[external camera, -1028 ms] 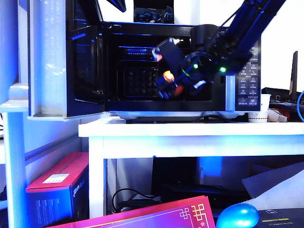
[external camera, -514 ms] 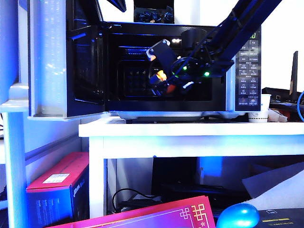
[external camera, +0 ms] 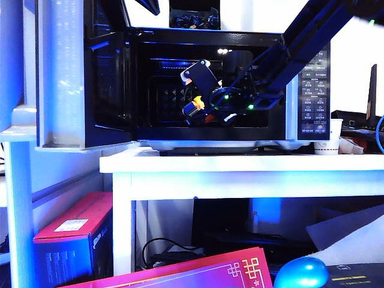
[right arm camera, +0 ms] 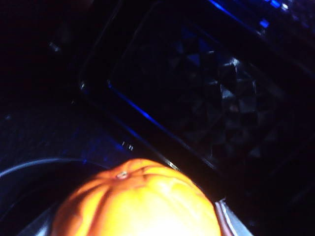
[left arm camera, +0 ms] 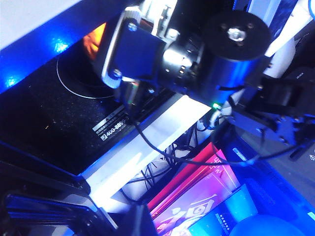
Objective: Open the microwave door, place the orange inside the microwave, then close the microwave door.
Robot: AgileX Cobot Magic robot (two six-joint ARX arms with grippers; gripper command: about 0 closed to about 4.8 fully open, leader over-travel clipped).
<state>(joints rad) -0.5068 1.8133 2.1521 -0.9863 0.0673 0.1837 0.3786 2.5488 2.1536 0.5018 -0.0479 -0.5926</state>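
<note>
- The small round bright orange fruit (right arm camera: 138,201) sits between the right gripper's (external camera: 198,108) 2 fingers, clasped, inside the dark cavity of the boxy black-fronted microwave (external camera: 228,84).
- Beyond that gripper lies the patterned back wall; under it, the turntable ring.
- The glossy black microwave door (external camera: 108,90) stands swung wide, well off to the gripper's side.
- The left gripper is only partly visible.

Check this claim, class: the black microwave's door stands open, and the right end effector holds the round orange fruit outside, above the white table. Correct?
Not quite. The door is open, but the right end effector holds the orange fruit inside the microwave cavity, as the exterior view shows.
</note>
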